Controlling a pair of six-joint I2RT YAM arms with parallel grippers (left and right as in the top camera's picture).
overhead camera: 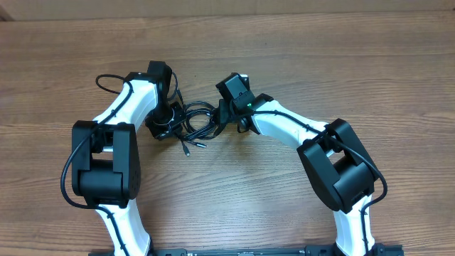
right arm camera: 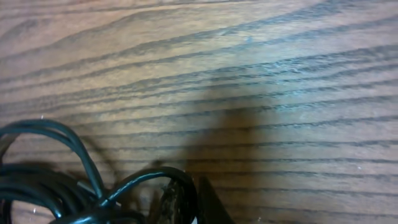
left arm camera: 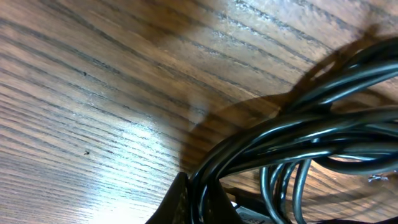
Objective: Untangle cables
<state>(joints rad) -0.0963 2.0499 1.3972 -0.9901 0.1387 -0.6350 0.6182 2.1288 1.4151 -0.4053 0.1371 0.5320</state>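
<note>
Overhead: the cables point(overhead camera: 193, 122) lie in one tangled bundle on the tabletop point(overhead camera: 298, 57), left of centre; no cord is separated yet.

Left wrist: the left end effector point(left arm camera: 194, 200) is clenched beside several strands.

Right wrist: the right end effector point(right arm camera: 186, 202) is clenched beside a loop; whether it grips a strand is unclear.

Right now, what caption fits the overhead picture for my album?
The left arm and right arm meet at tangled black cables on the wooden table.
</note>
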